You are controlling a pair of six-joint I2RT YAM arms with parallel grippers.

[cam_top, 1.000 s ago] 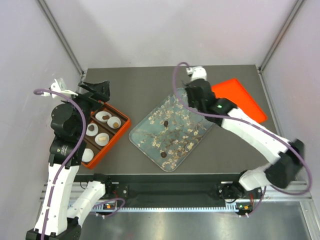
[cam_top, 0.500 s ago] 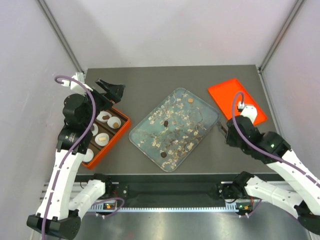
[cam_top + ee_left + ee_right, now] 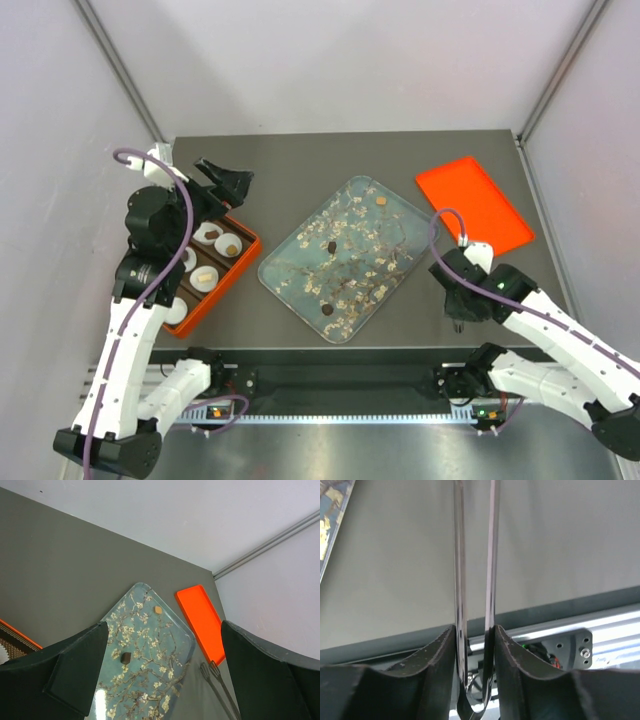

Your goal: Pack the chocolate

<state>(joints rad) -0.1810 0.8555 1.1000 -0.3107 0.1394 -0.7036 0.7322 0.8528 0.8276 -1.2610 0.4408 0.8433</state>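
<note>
on clear tray [image 3: 268,268], chocolate [image 3: 330,246], axis unclear

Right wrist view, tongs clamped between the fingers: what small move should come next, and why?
Probably swing the right gripper, shut on the tongs, left over the clear tray toward a dark chocolate: three pieces lie on it, and the tongs point over the table beside it.

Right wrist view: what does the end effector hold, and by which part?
The right end effector grips metal tongs near their joined U-bend end.
</note>
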